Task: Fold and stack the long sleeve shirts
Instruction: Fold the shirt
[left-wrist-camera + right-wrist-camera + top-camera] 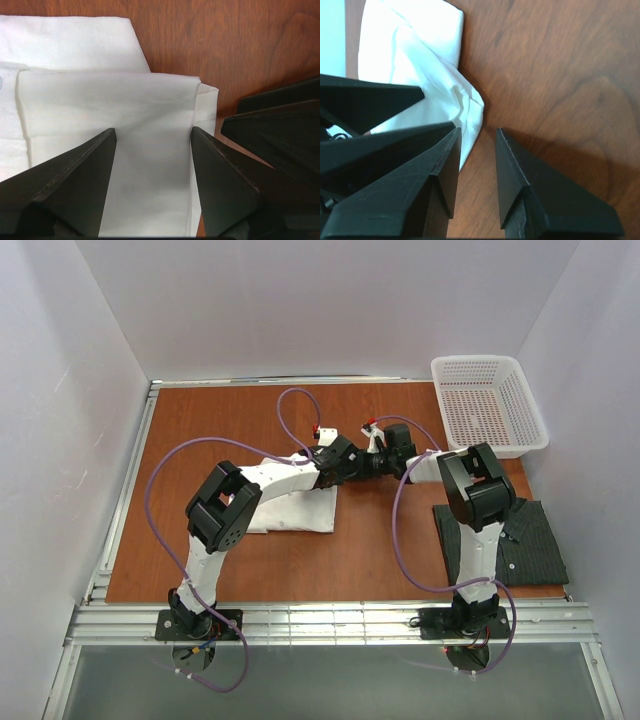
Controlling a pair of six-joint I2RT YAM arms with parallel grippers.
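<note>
Left gripper is spread apart, straddling the plain white folded cloth shirt. Right gripper, barely apart, hangs over bare brown wooden tabletop beside the shirt's edge, so it'll probably pinch nothing.

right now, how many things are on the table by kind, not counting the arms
shirts: 2 (white shirt, dark striped shirt)
mesh basket: 1
total: 3

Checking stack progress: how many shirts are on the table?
2. White shirt folded left of centre, partly under the left arm; dark striped shirt folded at the right near edge, partly behind the right arm. No shirt shows in the basket.
</note>
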